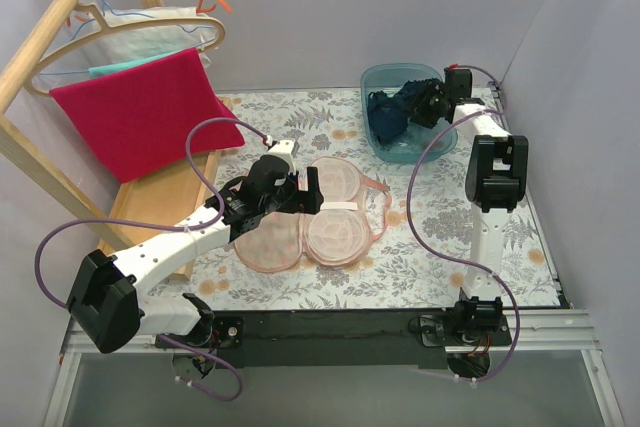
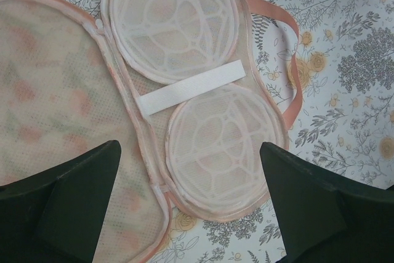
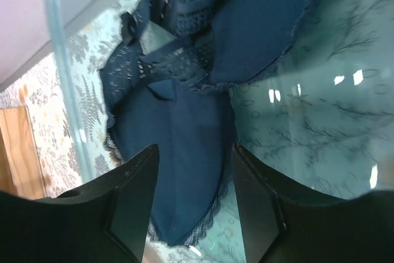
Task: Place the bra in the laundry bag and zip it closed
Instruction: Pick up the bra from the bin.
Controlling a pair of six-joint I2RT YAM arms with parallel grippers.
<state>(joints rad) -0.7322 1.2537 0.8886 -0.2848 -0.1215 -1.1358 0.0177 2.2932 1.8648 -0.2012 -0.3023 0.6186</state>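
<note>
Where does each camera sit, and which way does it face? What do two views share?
Top external: above, behind the bases, looking down on the table; left arm and right arm show.
Left wrist: on the left arm, facing down at the open laundry bag; left gripper shows.
Right wrist: facing into the teal tub at the bra; right gripper shows.
Shared: top external also shows laundry bag, teal tub, bra.

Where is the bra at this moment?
In the top view, the bra lies in the teal tub at far right, beneath the right end effector.
</note>
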